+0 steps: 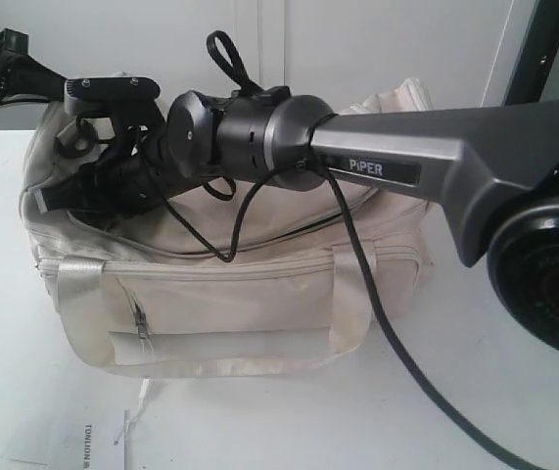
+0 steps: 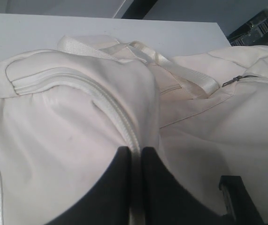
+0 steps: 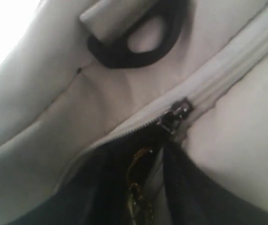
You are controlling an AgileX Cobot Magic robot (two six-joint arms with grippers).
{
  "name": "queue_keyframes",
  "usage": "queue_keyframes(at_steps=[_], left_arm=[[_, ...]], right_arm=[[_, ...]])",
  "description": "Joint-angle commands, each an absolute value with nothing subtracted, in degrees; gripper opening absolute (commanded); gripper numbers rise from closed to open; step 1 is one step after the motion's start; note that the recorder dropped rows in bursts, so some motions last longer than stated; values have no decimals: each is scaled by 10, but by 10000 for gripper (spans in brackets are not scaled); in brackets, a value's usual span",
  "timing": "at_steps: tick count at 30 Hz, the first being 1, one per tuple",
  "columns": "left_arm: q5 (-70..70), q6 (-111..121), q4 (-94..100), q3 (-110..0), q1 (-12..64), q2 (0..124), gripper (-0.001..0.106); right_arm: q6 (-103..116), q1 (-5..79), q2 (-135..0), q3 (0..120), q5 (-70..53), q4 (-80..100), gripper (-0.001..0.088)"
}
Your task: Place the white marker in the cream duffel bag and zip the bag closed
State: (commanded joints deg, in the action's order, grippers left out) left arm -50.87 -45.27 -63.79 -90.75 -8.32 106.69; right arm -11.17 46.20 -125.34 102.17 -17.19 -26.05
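Left fingers (image 2: 117,187) pinching bag zip edge (image 2: 106,102), right fingers (image 3: 195,187) flanking charm (image 3: 136,180)

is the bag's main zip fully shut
No, only partly: the zip is meshed on one side of the slider; the other side is open, at the right gripper.

- The right arm (image 1: 426,157) stretches level from the right, and its round wrist (image 1: 250,122) points toward the left arm (image 1: 5,64).
- The right gripper (image 3: 143,152) has its jaws narrowed, one finger on each side of the gold charm (image 3: 136,164). Whether they press it is unclear.
- The left gripper (image 2: 134,154) pinches the cream duffel bag (image 2: 77,154) at its zip ridge, jaws nearly together.
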Motion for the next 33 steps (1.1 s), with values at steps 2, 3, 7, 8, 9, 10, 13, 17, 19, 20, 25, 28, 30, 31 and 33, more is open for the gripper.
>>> queue_keyframes(at_steps=[2,3,7,8,9,10,13,17,19,20,25,28,30,31,33], left_arm=[[-508,-453,-638,-908,-83,1067,10],[-508,-454,-638,-908,-83,1067,10],[-508,-454,-638,-908,-83,1067,10],[-508,-454,-638,-908,-83,1067,10],[-508,-454,-638,-908,-83,1067,10],[-508,-454,-638,-908,-83,1067,10],[-508,-454,-638,-908,-83,1067,10],[-508,-455,-638,-908,-83,1067,10],[-508,-455,-638,-908,-83,1067,10],[-508,-455,-638,-908,-83,1067,10],[-508,-463,-638,-908,-83,1067,10],[-508,-463,-638,-908,-83,1067,10],[-508,-465,-638,-908,-83,1067,10],[-508,-465,-638,-908,-83,1067,10],[-508,-465,-638,-908,-83,1067,10]], right_arm=[[-116,462,-1244,1022,-188,-258,0],[-118,461,-1237,1022,-199,-258,0],[-136,450,-1212,1022,-241,-256,0],[-137,447,-1207,1022,-249,-256,0],[-138,443,-1202,1022,-260,-256,0],[-144,439,-1197,1022,-271,-256,0],[-151,431,-1191,1022,-292,-256,0],[-150,428,-1191,1022,-316,-265,0],[-163,429,-1190,1022,-354,-273,10],[-199,429,-1189,1022,-376,-273,28],[-468,429,-1190,1022,-436,-273,306],[-558,430,-1195,1022,-409,-273,464],[-615,433,-1199,1021,-381,-271,494],[-637,434,-1199,1021,-372,-271,497],[-695,438,-1203,1021,-358,-271,497]])
